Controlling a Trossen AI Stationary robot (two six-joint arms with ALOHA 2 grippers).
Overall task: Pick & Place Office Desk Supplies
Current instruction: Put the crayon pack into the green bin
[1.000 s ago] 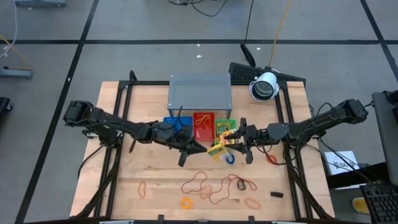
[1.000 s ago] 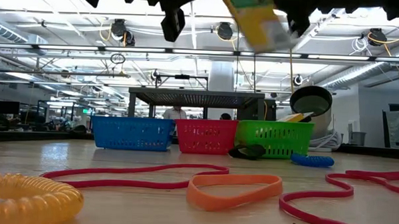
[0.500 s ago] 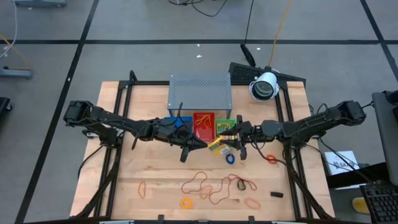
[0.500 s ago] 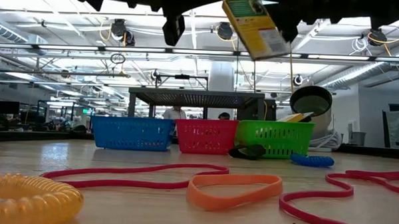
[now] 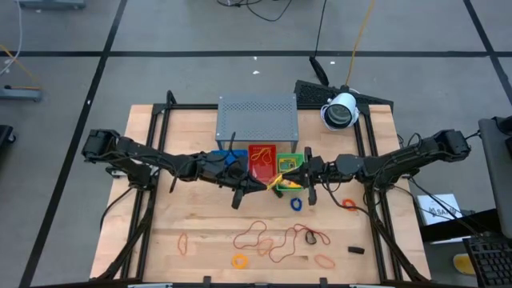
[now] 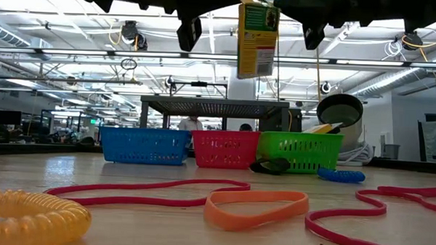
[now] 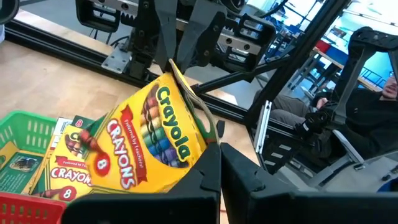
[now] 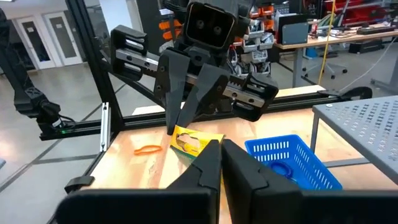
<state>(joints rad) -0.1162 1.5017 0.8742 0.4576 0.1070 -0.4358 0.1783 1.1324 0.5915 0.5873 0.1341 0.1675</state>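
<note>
Both arms meet over the middle of the worktop (image 5: 200, 224), in front of the green tray (image 5: 289, 164). The left gripper (image 7: 219, 163) has its fingers pressed together on one edge of a yellow crayon box (image 7: 149, 143); the right gripper (image 8: 219, 155) has its fingers closed on the opposite edge of the same box, which its own view shows only as a small yellow corner (image 8: 189, 142) ahead of its fingertips. From above, the box (image 5: 278, 182) is mostly covered by the two grippers, leaving just a sliver of yellow between them. From table height it hangs upright (image 6: 257, 40) well clear of the worktop, its top edge lost among the dark arm parts cut off by the upper border.

More crayon packets (image 7: 59, 171) lie in the green tray, partly hidden behind the held box. The blue tray (image 6: 144, 145), red tray (image 6: 225, 150) and green tray stand in a row before the grey shelf (image 5: 257, 117). A blue ring (image 5: 296, 204) lies just under the right gripper, an orange ring (image 5: 348, 204) further right. Loose red bands (image 5: 276, 238), an orange band (image 6: 255, 207), a yellow coil (image 6: 29, 218) and a small black piece (image 5: 355, 250) lie at the near side; the coil is cut off at the low view's corner.
</note>
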